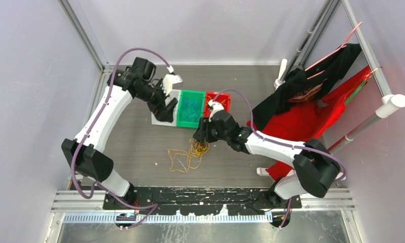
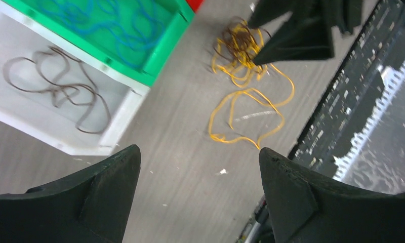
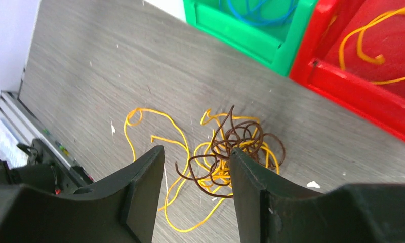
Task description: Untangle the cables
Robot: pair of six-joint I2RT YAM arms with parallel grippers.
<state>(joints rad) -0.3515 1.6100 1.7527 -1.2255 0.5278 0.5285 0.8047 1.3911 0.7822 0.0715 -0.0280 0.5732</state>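
On the table [image 1: 134, 136], on the arm-base side of the green bin [image 1: 189, 123], you have the loose cable tangle [image 1: 197, 149]: dark brown curls knotted over yellow-orange loops. One yellow loop [image 2: 246, 116] runs out of the tangle, farther from the green bin and toward the left arm's side, lying flat.

Right gripper [image 3: 196, 152]: you have it hovering right over the tangle, just off the green bin's near wall. The jaws are partly apart, with brown and yellow-orange strands showing between the fingers [image 3: 139, 182]. Brown curls lie under the gap and up against the inner edge of one finger. You cannot tell from the wrist view whether they touch it. Nothing is clamped.

Left gripper [image 2: 198, 157]: it sits above the white bin [image 2: 53, 134], which stands against the green bin's left wall. The jaws are wide, with nothing between them.

Contents, bin by bin:
- The white bin holds one dark brown cable [image 2: 64, 91], loosely looped on its floor.
- The green bin holds blue cables [image 2: 114, 20], several overlapping loops.
- The red bin [image 3: 352, 88], against the green bin's right wall, holds a yellow-orange cable [image 3: 372, 45].

Small pale flecks lie scattered on the table near the tangle.
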